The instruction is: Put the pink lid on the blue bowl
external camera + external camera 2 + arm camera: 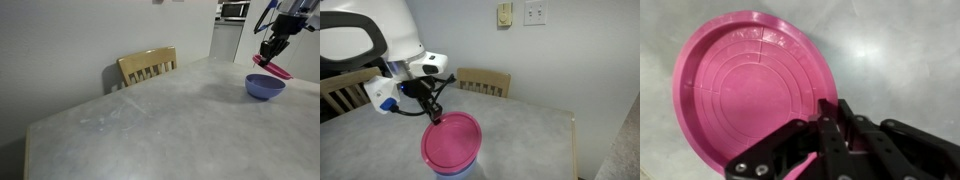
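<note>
**Anna:** You're closer. What's the claw (pixel 830 125) doing?

**Ben:** It's clenched on the rim of the pink lid (pixel 745 85). In the wrist view the black fingers (pixel 847 112) come in from the bottom right of the frame and pinch the disc's lower right edge, with the rim running between them.

**Anna:** So the lid's in the air?

**Ben:** Yes, held up and tilted. In an exterior view it's a thin pink strip (pixel 278 69) at the far right of the frame. The claw (pixel 272 52) is right above it and the blue bowl (pixel 265 87) sits just beneath on the grey table (pixel 150 120).

**Anna:** Is it touching the bowl yet?

**Ben:** I can't tell. The lid hangs very near the bowl's far rim, but I can't make out a gap or a contact.

**Anna:** And face-on?

**Ben:** In an exterior view the lid (pixel 453 142) fills the bottom centre of the frame. Only a sliver of the bowl (pixel 448 175) shows under its lower edge. The claw (pixel 435 117) grips it at the upper left, and the white arm (pixel 370 35) takes up the upper left corner.

**Anna:** Anything else around?

**Ben:** A wooden chair (pixel 148 67) stands at the table's far edge, in the upper middle of the frame. Two wall plates (pixel 535 13) are at the top centre.
</note>
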You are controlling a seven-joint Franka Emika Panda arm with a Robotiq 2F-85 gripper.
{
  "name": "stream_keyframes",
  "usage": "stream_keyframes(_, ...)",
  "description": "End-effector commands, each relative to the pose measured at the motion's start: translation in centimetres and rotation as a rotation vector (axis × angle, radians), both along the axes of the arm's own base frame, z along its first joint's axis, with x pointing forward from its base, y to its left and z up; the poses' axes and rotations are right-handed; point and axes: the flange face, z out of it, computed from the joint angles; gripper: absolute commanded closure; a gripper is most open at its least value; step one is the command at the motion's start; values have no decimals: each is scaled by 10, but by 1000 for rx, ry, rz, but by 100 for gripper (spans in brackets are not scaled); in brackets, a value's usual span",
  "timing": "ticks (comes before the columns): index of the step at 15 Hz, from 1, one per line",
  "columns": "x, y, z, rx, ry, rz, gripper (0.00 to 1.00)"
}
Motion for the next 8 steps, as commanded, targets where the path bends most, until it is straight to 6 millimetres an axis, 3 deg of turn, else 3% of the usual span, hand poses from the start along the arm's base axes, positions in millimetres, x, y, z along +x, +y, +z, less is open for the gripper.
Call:
stream_keyframes(1,19,-12,-10,-19,110,51,97)
stream_keyframes(8,40,-4,-32,-71,200,120,97)
